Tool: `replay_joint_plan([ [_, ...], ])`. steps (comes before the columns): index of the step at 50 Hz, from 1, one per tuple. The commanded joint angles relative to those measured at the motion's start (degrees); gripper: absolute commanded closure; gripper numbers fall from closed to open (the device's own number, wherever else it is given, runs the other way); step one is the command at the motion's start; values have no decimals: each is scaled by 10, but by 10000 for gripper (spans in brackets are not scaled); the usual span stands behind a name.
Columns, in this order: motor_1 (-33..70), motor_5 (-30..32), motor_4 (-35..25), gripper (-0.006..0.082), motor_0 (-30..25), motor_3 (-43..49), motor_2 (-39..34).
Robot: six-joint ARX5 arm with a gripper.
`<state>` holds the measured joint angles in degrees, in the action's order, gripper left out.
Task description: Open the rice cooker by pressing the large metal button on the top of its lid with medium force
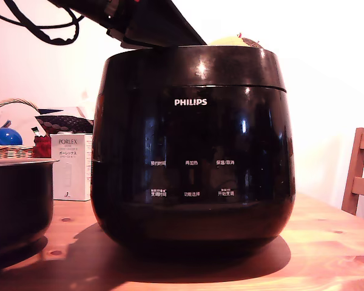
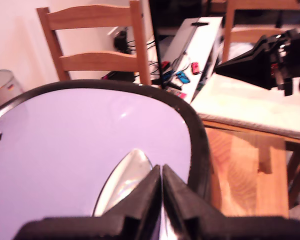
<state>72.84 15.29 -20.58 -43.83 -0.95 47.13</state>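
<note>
On the wooden table (image 1: 327, 242), the pincer (image 2: 161, 175), pressed together, meets the rice cooker (image 1: 191, 145) lid's (image 2: 80, 150) button (image 2: 122, 180).

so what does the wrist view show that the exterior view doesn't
Only the wrist view shows the hand, its fingers together, on the metal button of the lid, plus a chair beyond. Only the exterior view shows the rice cooker front with its PHILIPS logo, a smaller black pot and a white box. Both show the lid and wooden table.
</note>
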Motion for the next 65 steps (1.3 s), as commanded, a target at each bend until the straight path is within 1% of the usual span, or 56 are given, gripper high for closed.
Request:
replay_joint_plan([
  [1, 44, 1, 21, 790, 19, 15, -48],
  [6, 43, -4, -7, 790, 19, -23, -47],
  [13, 43, -9, -33, 790, 18, -50, -47],
  [27, 24, -19, -40, 790, 18, -83, -47],
  [36, 20, -19, -37, 790, 21, -78, -47],
  [46, 21, -18, -2, 790, 24, -53, -47],
  [65, 21, -17, 0, 790, 27, 10, -47],
])
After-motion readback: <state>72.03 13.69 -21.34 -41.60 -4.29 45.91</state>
